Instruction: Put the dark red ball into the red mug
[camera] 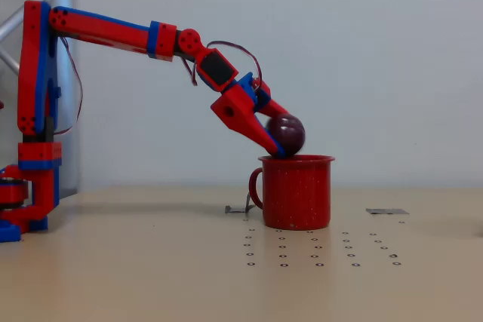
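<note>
The red mug stands upright on the table in the fixed view, its loop handle on the left side. Right above the mug's rim, toward its left half, hangs the dark red ball, glossy and maroon. My gripper reaches down from the upper left on the red and blue arm and is opening around the ball, with one red finger running under the ball's left side. The ball's underside sits just at rim height.
The arm's base stands at the far left of the table. A small grey metal clip lies left of the mug and a flat grey strip to its right. Rows of small holes dot the tabletop in front.
</note>
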You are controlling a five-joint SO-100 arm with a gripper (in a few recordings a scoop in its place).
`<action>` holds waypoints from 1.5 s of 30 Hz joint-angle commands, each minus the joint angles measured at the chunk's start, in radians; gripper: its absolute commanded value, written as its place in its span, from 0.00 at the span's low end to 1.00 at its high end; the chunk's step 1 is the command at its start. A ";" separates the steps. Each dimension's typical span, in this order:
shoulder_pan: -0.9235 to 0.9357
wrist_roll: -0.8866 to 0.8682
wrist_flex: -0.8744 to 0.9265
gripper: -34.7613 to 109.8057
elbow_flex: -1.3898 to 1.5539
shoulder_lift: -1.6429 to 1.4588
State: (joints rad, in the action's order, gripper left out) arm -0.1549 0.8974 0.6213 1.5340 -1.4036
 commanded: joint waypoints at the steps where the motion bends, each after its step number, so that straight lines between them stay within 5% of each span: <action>1: -0.008 0.005 -0.046 0.50 -0.100 -0.038; 7: -0.003 -0.067 -0.087 0.50 -0.123 -0.040; 10: 0.002 -0.132 -0.066 0.42 -0.166 -0.055; 14: 0.031 -0.287 0.115 0.29 -0.278 -0.094; 26: 0.216 -0.506 0.637 0.23 -0.425 -0.167; 31: 0.298 -0.465 0.629 0.23 -0.314 -0.193; 36: 0.393 -0.673 0.430 0.23 -0.084 -0.270; 45: 0.388 -1.008 0.359 0.23 0.380 -0.598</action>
State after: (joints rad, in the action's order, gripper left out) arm 0.2454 -0.0660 1.0155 1.8761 -1.8807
